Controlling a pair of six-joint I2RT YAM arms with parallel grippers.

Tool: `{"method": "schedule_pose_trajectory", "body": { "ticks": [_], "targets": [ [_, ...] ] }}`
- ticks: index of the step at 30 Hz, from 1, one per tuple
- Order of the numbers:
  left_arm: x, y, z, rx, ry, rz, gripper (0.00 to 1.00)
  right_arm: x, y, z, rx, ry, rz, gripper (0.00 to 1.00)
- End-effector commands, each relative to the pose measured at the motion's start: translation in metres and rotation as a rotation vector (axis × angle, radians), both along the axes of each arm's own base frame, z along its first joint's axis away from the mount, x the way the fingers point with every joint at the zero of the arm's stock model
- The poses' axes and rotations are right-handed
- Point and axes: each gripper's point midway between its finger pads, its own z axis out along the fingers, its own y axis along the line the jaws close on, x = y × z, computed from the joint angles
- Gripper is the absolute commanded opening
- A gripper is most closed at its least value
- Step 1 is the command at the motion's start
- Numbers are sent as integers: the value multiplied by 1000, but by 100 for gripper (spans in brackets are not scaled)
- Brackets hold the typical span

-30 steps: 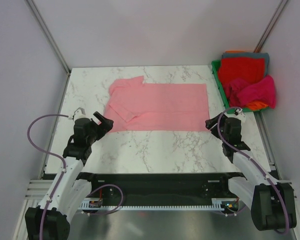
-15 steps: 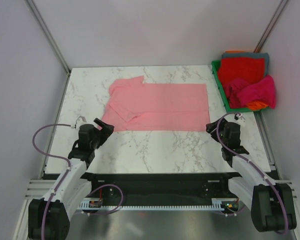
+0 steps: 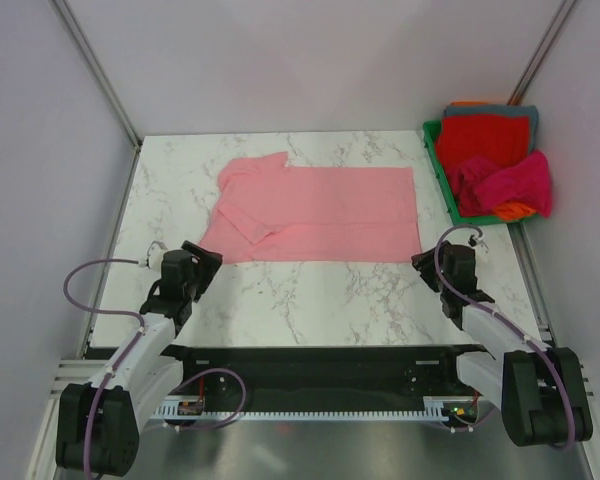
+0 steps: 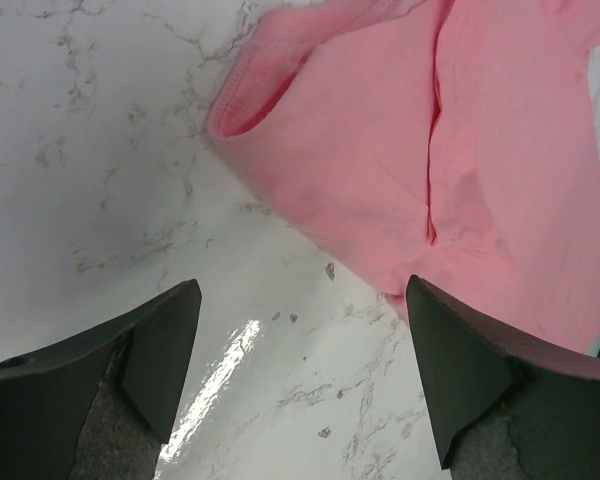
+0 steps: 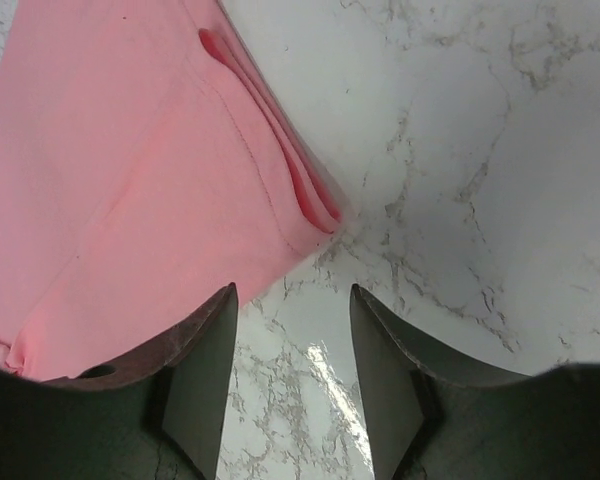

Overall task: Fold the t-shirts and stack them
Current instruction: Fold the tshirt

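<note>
Your left end effector [image 4: 302, 300] and right end effector [image 5: 293, 297], both spread and empty, flank the salmon-pink t-shirt's [image 3: 320, 210] near corners, probably ready to fold.

bright even light, sharp focus, glare patches on marble table [image 4: 230, 360]

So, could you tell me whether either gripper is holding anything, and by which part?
Nothing is held: the left gripper and right gripper are both open beside the salmon-pink t-shirt.
</note>
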Motion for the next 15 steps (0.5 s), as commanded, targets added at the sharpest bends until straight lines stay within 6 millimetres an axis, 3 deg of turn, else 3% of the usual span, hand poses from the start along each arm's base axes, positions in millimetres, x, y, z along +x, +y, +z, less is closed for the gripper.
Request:
{"method": "schedule_pose_trajectory", "body": {
  "ticks": [1, 12, 14, 15],
  "targets": [
    [8, 11, 8, 2, -50, 77, 90, 12, -3, 8, 32, -33, -58, 56],
    [7, 19, 3, 13, -48, 121, 85, 27, -8, -13, 61, 18, -135, 49],
    [8, 21, 3, 23, -42, 126, 84, 31, -8, -16, 49, 32, -130, 41],
    [8, 21, 3, 25, -40, 128, 83, 33, -10, -16, 39, 37, -131, 31]
  ]
}}
